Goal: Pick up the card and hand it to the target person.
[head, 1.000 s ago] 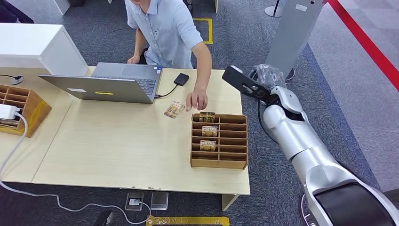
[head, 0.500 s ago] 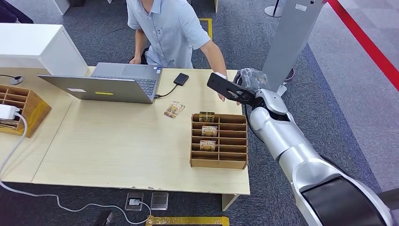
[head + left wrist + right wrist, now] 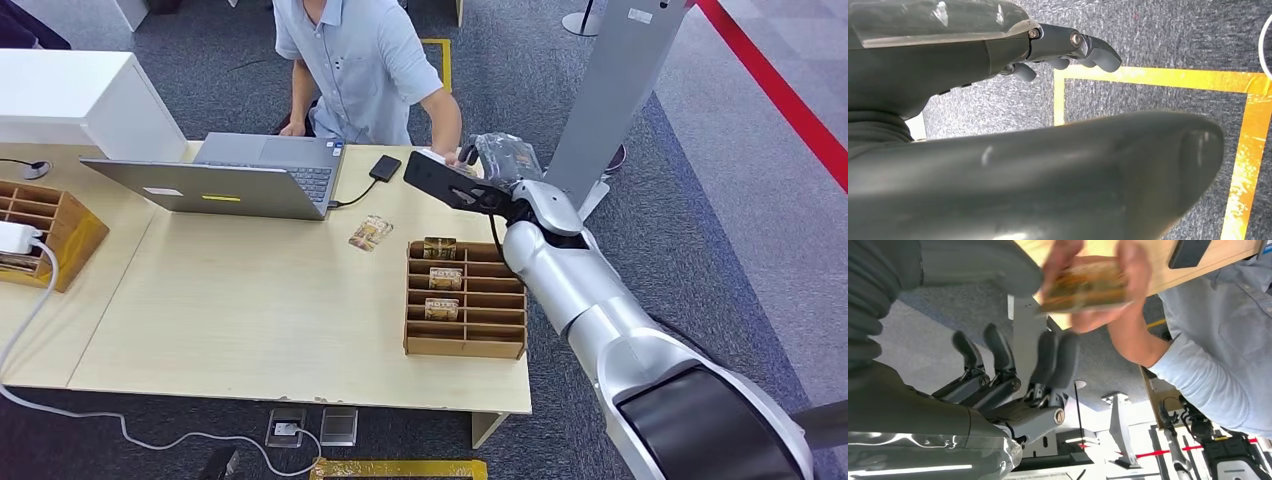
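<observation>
In the right wrist view a person's hand [image 3: 1128,270] grips a brown patterned card [image 3: 1085,285], blurred, just past my right hand [image 3: 1013,375]. My thumb [image 3: 983,265] lies beside the card's near edge, and my dark fingers [image 3: 1058,355] stretch out apart from it, with a gap between them and the card. From the head view my right hand [image 3: 508,158] reaches over the table's far right corner to the person [image 3: 365,60] in a light blue shirt. My left hand [image 3: 1068,45] hangs over grey carpet with nothing in it.
A wooden slot box [image 3: 465,345] with three cards stands under my right arm. A loose card [image 3: 371,233] lies on the table beside it. A laptop [image 3: 230,175], a black drive [image 3: 385,167] and a second wooden box [image 3: 50,225] sit further left. A grey pillar [image 3: 610,80] stands behind.
My right arm has swung left over the table corner toward the person. The person's hand has lifted off the table and come up to my right hand.
</observation>
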Controlling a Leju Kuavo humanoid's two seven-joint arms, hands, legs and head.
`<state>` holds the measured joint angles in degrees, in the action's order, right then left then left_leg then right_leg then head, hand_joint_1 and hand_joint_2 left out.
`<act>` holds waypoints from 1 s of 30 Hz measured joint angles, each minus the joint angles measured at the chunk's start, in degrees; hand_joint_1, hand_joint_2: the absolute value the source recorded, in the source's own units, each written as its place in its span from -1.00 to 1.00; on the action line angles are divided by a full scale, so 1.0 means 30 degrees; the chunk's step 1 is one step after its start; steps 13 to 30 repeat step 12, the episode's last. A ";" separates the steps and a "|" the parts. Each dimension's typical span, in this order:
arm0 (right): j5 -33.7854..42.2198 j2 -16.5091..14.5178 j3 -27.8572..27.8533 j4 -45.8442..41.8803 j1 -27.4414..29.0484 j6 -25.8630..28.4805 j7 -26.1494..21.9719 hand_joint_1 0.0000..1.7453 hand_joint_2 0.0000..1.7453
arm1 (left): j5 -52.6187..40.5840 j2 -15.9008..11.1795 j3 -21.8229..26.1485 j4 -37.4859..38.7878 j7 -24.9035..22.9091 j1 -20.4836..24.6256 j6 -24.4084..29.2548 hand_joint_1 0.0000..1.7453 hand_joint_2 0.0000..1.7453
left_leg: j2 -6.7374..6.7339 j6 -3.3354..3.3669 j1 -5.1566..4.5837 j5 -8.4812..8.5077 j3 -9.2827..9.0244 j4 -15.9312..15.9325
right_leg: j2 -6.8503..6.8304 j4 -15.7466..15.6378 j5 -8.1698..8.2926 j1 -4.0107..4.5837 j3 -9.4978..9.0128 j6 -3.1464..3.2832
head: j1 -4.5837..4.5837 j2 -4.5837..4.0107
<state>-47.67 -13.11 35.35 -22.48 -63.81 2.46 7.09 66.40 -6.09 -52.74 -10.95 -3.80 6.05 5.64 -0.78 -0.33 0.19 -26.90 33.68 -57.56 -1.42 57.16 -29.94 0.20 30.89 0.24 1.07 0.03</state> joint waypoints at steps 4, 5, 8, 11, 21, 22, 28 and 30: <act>0.0020 -0.0047 0.0096 0.0156 0.0001 -0.0024 0.0004 -1.00 1.00 | -0.0020 -0.0004 0.0000 0.0000 -0.0026 -0.0001 -0.0069 -1.00 -1.00 | 0.0000 0.0001 0.0000 0.0001 -0.0002 0.0000 | 0.0000 -0.0001 0.0000 0.0000 -0.0001 0.0000 | -0.0007 -0.0002; 0.0055 -0.0045 0.0100 0.0184 0.0001 -0.0025 0.0005 -1.00 1.00 | -0.0026 -0.0004 0.0000 0.0000 -0.0024 -0.0002 -0.0055 -1.00 -1.00 | 0.0000 0.0001 0.0000 0.0001 -0.0002 0.0000 | 0.0000 -0.0001 0.0001 0.0000 -0.0001 0.0000 | -0.0011 -0.0004; 0.0188 -0.0047 0.0105 0.0215 0.0001 0.0004 -0.0087 -1.00 1.00 | -0.0004 -0.0004 0.0000 0.0000 -0.0022 -0.0002 0.0046 -1.00 -1.00 | 0.0000 0.0003 0.0000 0.0003 -0.0002 0.0000 | 0.0000 0.0000 0.0001 0.0000 -0.0001 0.0000 | -0.0013 -0.0004; 0.0351 -0.0053 0.0140 0.0229 -0.0012 0.0082 -0.0289 -1.00 1.00 | 0.0089 -0.0004 0.0000 0.0002 -0.0027 -0.0002 0.0119 -1.00 -1.00 | 0.0000 0.0003 0.0000 0.0003 0.0000 0.0000 | 0.0000 0.0000 0.0001 0.0000 0.0000 0.0000 | -0.0013 -0.0004; 0.0369 -0.0053 0.0152 0.0234 -0.0016 0.0094 -0.0312 -1.00 1.00 | 0.0106 -0.0004 0.0000 0.0002 -0.0029 -0.0002 0.0124 -1.00 -1.00 | 0.0000 0.0003 0.0000 0.0003 0.0000 0.0000 | 0.0000 0.0000 0.0001 0.0000 0.0000 0.0000 | -0.0013 -0.0003; 0.0369 -0.0053 0.0152 0.0234 -0.0016 0.0094 -0.0312 -1.00 1.00 | 0.0106 -0.0004 0.0000 0.0002 -0.0029 -0.0002 0.0124 -1.00 -1.00 | 0.0000 0.0003 0.0000 0.0003 0.0000 0.0000 | 0.0000 0.0000 0.0001 0.0000 0.0000 0.0000 | -0.0013 -0.0003; 0.0369 -0.0053 0.0152 0.0234 -0.0016 0.0094 -0.0312 -1.00 1.00 | 0.0106 -0.0004 0.0000 0.0002 -0.0029 -0.0002 0.0124 -1.00 -1.00 | 0.0000 0.0003 0.0000 0.0003 0.0000 0.0000 | 0.0000 0.0000 0.0001 0.0000 0.0000 0.0000 | -0.0013 -0.0003; 0.0369 -0.0053 0.0152 0.0234 -0.0016 0.0094 -0.0312 -1.00 1.00 | 0.0106 -0.0004 0.0000 0.0002 -0.0029 -0.0002 0.0124 -1.00 -1.00 | 0.0000 0.0003 0.0000 0.0003 0.0000 0.0000 | 0.0000 0.0000 0.0001 0.0000 0.0000 0.0000 | -0.0013 -0.0003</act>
